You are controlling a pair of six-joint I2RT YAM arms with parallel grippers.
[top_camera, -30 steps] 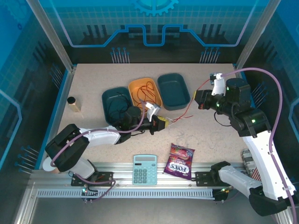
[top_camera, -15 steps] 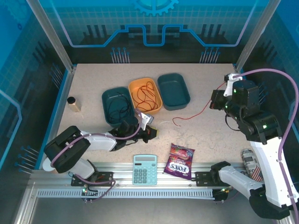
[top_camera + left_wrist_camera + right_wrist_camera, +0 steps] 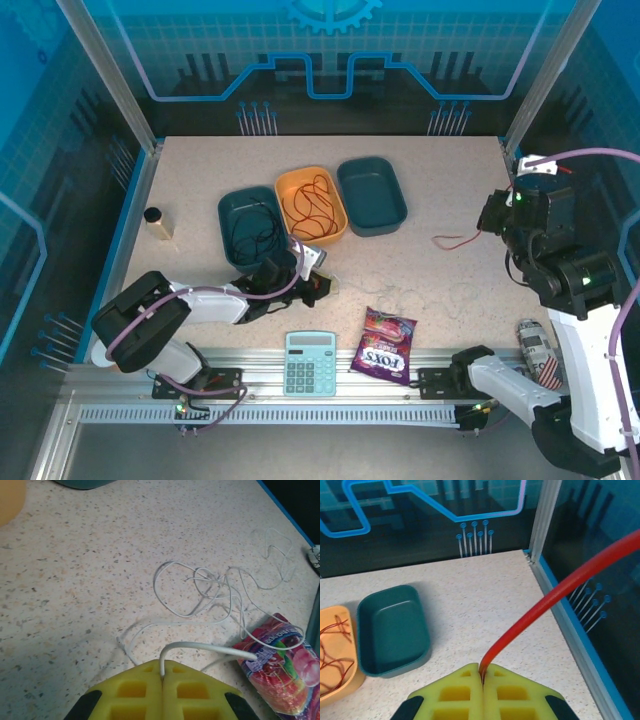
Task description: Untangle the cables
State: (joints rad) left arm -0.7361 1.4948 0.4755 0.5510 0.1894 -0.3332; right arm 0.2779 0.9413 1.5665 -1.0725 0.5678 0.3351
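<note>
My left gripper (image 3: 162,668) is shut on the white cable (image 3: 200,647), pinched between its yellow fingers (image 3: 135,690). The rest of that cable lies in loose tangled loops (image 3: 210,587) on the table and over a candy bag. In the top view the left gripper (image 3: 322,287) sits low near the front, the white cable (image 3: 420,297) to its right. My right gripper (image 3: 482,672) is shut on the red cable (image 3: 545,600). It stands at the right side (image 3: 488,220), the red cable's free end (image 3: 452,241) trailing left on the table. A black cable (image 3: 250,228) lies coiled in a teal tray.
Three trays stand at mid-table: teal (image 3: 228,212), orange (image 3: 338,222) holding dark red wire loops, and an empty teal one (image 3: 372,195). A calculator (image 3: 310,362) and a Fox's candy bag (image 3: 384,345) lie at the front edge. A small round jar with a black top stands at the left, a can (image 3: 536,352) at the right.
The right gripper has swung right, drawing the red cable clear of the left gripper and the trays. The left gripper has pulled back toward the front with the white cable.
</note>
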